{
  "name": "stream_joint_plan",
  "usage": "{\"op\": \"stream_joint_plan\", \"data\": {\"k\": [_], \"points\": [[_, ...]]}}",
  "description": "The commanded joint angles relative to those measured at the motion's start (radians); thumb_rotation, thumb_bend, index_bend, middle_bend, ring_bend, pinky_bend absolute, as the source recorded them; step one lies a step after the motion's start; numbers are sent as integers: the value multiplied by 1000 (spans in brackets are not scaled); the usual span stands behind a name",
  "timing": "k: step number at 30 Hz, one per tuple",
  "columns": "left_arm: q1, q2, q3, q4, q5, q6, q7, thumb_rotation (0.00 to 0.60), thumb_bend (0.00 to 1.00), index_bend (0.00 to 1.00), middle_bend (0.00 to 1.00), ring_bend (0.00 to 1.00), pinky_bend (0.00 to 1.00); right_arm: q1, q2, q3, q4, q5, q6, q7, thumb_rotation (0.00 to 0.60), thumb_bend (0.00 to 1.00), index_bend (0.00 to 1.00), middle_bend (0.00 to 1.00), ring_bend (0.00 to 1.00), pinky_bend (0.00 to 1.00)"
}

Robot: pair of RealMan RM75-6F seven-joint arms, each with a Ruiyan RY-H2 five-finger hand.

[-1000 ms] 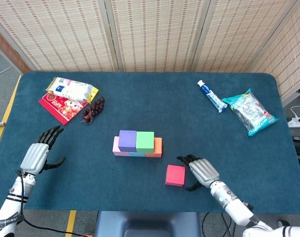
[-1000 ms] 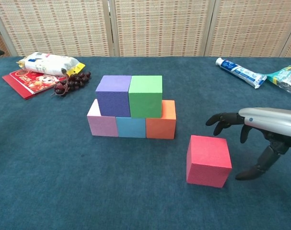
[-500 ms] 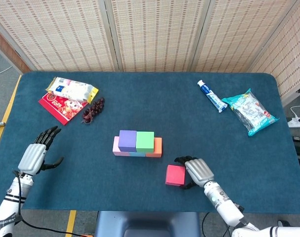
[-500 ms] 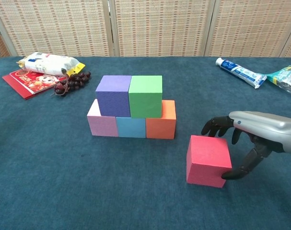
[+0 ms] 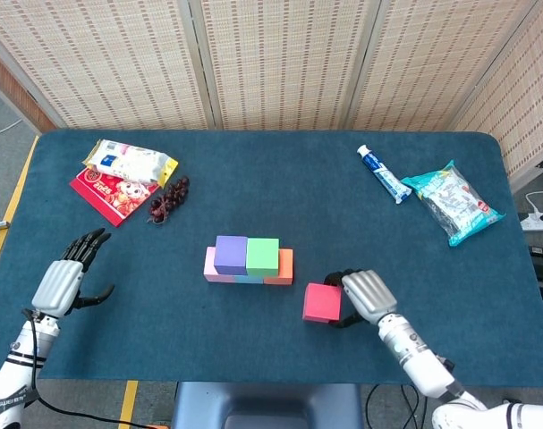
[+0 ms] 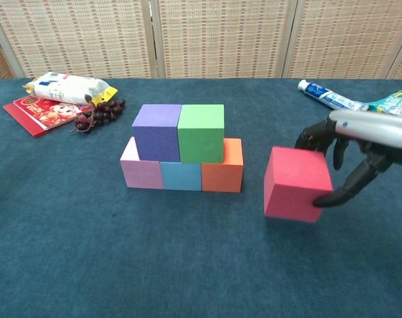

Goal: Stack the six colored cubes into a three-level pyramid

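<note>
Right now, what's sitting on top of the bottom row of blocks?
A purple cube and a green cube sit side by side on the bottom row. Nothing is on them yet. The right robot hand holds the red cube. The blue cube's top is covered.

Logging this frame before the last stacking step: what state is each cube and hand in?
red cube: held, lifted off the table
right hand: grips red cube
purple cube and green cube: second level
pink cube, blue cube, orange cube: base row
left hand: open
</note>
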Motion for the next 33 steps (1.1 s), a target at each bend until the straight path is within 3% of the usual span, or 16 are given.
{"op": "stream_joint_plan", "data": {"k": [1,6,13,17,20,33], "points": [[1,2,2,-7,3,2,9,600,306,12,0,0,109,58,162,86,-91,-41,-77,100,600,218,622,513,455,534],[2,3,5,-26,10,9,43,600,307,12,0,0,108,162,277,193,-124,29,-212,192,600,218,614,513,451,533],[2,3,7,-46,16,17,102,600,307,12,0,0,108,336,296,266,-56,148,-389,219,600,218,589,513,427,522],[2,2,10,-53,18,15,114,600,307,12,0,0,107,435,272,265,12,227,-459,203,600,218,574,513,401,469],[3,2,13,-55,18,14,118,600,307,12,0,0,107,495,241,248,55,290,-442,161,600,218,573,513,399,464],[8,-9,20,-37,22,16,97,600,307,12,0,0,105,712,142,114,131,602,-396,16,600,218,560,513,397,460]]}}
